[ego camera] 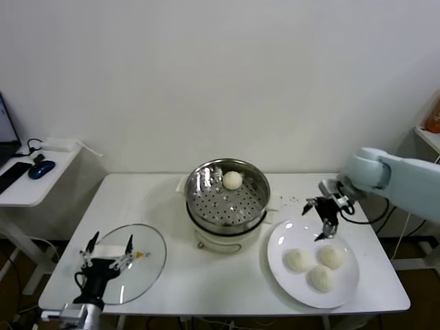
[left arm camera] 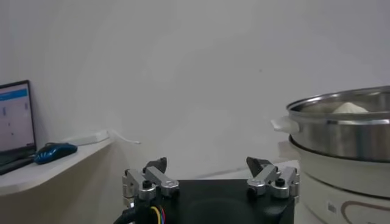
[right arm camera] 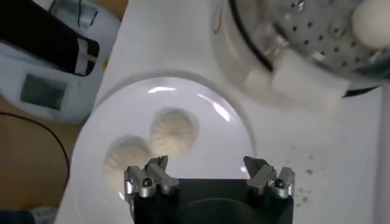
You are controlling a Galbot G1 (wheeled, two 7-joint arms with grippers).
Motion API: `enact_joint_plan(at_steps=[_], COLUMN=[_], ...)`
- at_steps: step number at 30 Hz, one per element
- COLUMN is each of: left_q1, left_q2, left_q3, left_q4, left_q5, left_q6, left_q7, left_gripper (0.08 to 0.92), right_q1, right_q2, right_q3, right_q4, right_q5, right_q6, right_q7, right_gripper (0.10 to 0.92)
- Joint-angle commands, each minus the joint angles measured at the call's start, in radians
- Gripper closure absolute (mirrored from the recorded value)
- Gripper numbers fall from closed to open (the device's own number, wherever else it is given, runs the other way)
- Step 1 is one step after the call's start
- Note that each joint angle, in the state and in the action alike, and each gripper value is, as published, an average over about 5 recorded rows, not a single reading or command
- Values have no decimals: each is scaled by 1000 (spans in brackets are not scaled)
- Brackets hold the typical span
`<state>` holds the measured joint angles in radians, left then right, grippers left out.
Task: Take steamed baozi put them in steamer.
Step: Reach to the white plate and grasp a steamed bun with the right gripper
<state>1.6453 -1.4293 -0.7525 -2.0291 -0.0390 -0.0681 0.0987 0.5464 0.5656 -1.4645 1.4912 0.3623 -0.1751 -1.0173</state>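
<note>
Right tool [ego camera: 322,220] spread wide (empty) above plate [ego camera: 282,265]; left tool [ego camera: 107,251] spread, idle

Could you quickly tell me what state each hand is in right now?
Left hand: open, empty, parked over the glass lid.
Right hand: open, empty, above the plate of baozi.

left gripper [left arm camera: 210,171]: jaws apart, empty | steamer [left arm camera: 341,131]: beside it, baozi [left arm camera: 350,108] top showing | mouse [left arm camera: 55,152]: on shelf [left arm camera: 42,170]
</note>
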Motion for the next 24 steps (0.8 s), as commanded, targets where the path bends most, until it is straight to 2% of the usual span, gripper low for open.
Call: enact_joint_plan(at_steps=[1,13,24], left_q1=[7,11,11], left_q2=[2,-2,-1], left_q3=[-6,-13,-11], left_q4=[9,-36,-12], left_q5=[-2,-30,-25], left_q6=[-7,17,9], left_q7=[0,12,13], left_gripper=[177,177,177], right_q1=[-181,-299,-369], right_q2=[-82,28,66], right_q3=[44,116,173], right_q4=[27,-48,-98], right_q5=[25,47,15], right_q6=[-100,-122,-115], right_q7=[48,95,115], right_gripper=[203,203,203])
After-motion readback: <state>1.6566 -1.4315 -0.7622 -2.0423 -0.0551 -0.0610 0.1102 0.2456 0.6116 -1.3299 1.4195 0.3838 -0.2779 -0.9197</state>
